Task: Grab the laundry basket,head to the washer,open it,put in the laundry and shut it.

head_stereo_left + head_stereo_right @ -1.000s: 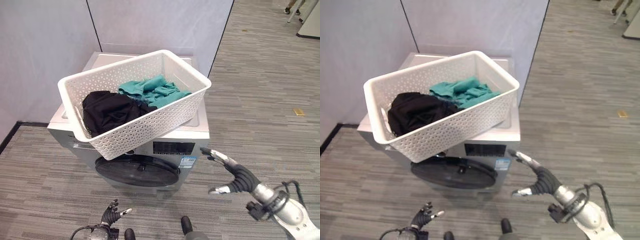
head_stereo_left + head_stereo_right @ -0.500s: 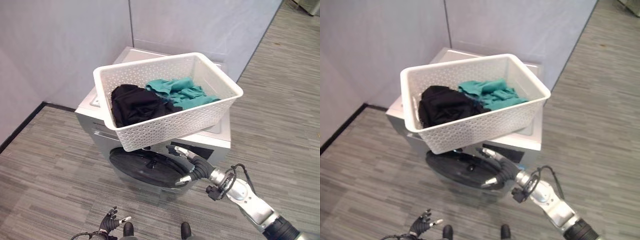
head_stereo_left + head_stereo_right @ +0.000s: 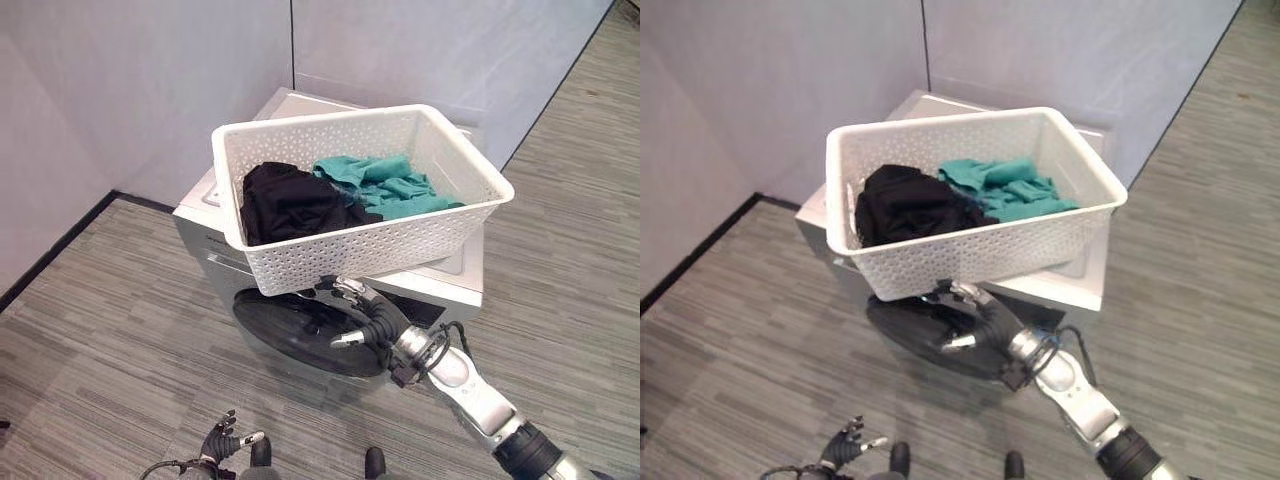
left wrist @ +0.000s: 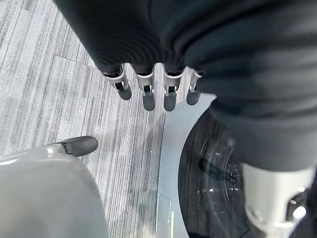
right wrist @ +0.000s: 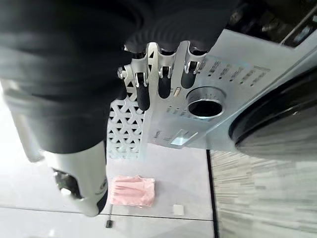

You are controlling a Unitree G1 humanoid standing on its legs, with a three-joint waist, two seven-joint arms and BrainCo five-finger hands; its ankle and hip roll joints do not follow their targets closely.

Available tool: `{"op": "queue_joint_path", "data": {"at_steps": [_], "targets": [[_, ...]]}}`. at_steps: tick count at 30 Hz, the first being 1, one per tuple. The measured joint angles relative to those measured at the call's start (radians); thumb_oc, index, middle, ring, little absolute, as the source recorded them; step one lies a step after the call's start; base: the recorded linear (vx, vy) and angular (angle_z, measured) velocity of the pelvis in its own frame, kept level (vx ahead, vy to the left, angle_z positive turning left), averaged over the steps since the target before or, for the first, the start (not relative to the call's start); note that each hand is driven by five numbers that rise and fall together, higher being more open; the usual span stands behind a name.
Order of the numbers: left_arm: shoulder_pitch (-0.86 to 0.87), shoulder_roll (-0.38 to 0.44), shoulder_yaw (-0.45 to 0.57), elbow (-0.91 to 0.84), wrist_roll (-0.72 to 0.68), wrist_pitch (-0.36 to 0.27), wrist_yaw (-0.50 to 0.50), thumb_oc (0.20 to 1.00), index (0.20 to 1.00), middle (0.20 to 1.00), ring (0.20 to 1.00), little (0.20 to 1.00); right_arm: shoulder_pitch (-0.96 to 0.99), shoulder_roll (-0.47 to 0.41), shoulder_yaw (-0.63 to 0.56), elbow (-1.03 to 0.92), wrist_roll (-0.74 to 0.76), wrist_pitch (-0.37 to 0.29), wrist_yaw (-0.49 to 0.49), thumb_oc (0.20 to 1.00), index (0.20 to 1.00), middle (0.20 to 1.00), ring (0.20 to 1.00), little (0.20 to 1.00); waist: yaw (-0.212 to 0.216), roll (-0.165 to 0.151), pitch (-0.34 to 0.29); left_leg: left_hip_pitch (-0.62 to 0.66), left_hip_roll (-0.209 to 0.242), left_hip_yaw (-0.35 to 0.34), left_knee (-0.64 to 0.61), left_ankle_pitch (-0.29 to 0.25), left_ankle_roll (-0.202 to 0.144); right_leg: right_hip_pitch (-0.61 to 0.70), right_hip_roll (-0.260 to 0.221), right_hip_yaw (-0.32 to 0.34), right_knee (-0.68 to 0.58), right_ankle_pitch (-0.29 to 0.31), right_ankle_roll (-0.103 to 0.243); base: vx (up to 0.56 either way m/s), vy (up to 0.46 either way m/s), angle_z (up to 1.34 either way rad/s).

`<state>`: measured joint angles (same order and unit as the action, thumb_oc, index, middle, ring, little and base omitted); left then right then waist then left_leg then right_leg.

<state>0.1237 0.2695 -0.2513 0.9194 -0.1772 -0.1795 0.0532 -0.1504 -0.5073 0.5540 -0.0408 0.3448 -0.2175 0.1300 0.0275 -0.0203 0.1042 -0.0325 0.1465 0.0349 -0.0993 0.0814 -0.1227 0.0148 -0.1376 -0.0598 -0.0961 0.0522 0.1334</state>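
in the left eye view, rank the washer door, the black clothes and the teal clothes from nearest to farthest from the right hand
1. washer door: dark and round, on the washer's front, right beside the right hand.
2. black clothes: in the white basket's left half, above the hand.
3. teal clothes: in the basket's back right part, farther up and behind.

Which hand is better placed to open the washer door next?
The right hand: it hangs open just under the white perforated laundry basket, right at the silver washer's dark round door. The left hand hangs low, away from it.
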Motion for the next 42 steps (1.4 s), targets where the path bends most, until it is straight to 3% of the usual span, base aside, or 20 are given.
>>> {"op": "queue_joint_path", "data": {"at_steps": [13, 17, 24, 27, 37, 41, 42], "targets": [[0.009, 0.000, -0.003, -0.017, -0.001, 0.009, 0.013, 1.000, 1.000, 1.000, 1.000, 1.000, -0.036, 0.053, -0.058, 0.093, -0.032, -0.004, -0.142, 1.000, 1.000, 1.000, 1.000, 1.000, 0.016, 0.005, -0.004, -0.006, -0.002, -0.016, 0.000, 0.005, 0.001, 0.004, -0.001, -0.011, 0.000, 0.000, 0.000, 0.00, -0.005, 0.02], [0.004, 0.001, -0.007, -0.018, -0.001, 0.009, 0.023, 1.000, 1.000, 1.000, 1.000, 1.000, -0.077, 0.109, -0.040, 0.178, -0.068, -0.001, -0.178, 1.000, 1.000, 1.000, 1.000, 1.000, 0.014, 0.027, -0.025, -0.040, -0.002, -0.056, 0.000, 0.021, 0.002, -0.005, 0.001, -0.046, 0.000, -0.002, -0.002, -0.03, -0.014, 0.26], [0.021, 0.007, -0.012, -0.037, -0.019, 0.009, 0.052, 1.000, 1.000, 1.000, 1.000, 1.000, -0.301, 0.208, 0.020, 0.369, -0.036, 0.035, -0.270, 1.000, 1.000, 1.000, 1.000, 1.000, 0.076, 0.066, -0.034, -0.101, -0.016, -0.131, 0.000, 0.040, -0.001, -0.033, -0.002, -0.088, 0.000, 0.006, -0.004, -0.02, -0.006, 0.22], [0.036, 0.012, -0.030, -0.036, -0.020, 0.010, 0.053, 1.000, 1.000, 1.000, 1.000, 1.000, -0.318, 0.227, 0.019, 0.371, -0.022, 0.037, -0.283, 1.000, 1.000, 1.000, 1.000, 1.000, 0.099, 0.065, -0.034, -0.111, -0.022, -0.139, 0.000, 0.044, 0.000, -0.036, -0.005, -0.093, 0.000, 0.007, -0.006, 0.00, 0.000, 0.09], [-0.008, 0.011, -0.042, -0.038, -0.020, 0.009, 0.057, 1.000, 1.000, 1.000, 1.000, 1.000, -0.357, 0.269, 0.031, 0.414, 0.033, 0.042, -0.283, 1.000, 1.000, 1.000, 1.000, 1.000, 0.096, 0.052, -0.025, -0.117, -0.029, -0.158, 0.004, 0.050, 0.002, -0.033, -0.005, -0.113, 0.000, 0.001, -0.001, 0.00, 0.002, 0.04], [-0.020, 0.011, -0.025, -0.037, -0.020, 0.009, 0.061, 1.000, 1.000, 1.000, 1.000, 1.000, -0.269, 0.220, 0.015, 0.324, -0.019, 0.038, -0.278, 1.000, 1.000, 1.000, 1.000, 1.000, 0.091, 0.036, -0.015, -0.117, -0.032, -0.159, 0.004, 0.051, 0.000, -0.034, -0.006, -0.115, 0.000, 0.000, -0.001, 0.01, -0.001, 0.01], [-0.020, 0.012, -0.004, -0.035, -0.018, 0.009, 0.063, 1.000, 1.000, 1.000, 1.000, 1.000, -0.175, 0.169, -0.008, 0.246, -0.072, 0.029, -0.256, 1.000, 1.000, 1.000, 1.000, 1.000, 0.079, 0.022, -0.010, -0.113, -0.032, -0.158, 0.004, 0.050, 0.000, -0.031, -0.006, -0.115, 0.000, 0.000, 0.001, 0.03, -0.003, 0.02]]}}
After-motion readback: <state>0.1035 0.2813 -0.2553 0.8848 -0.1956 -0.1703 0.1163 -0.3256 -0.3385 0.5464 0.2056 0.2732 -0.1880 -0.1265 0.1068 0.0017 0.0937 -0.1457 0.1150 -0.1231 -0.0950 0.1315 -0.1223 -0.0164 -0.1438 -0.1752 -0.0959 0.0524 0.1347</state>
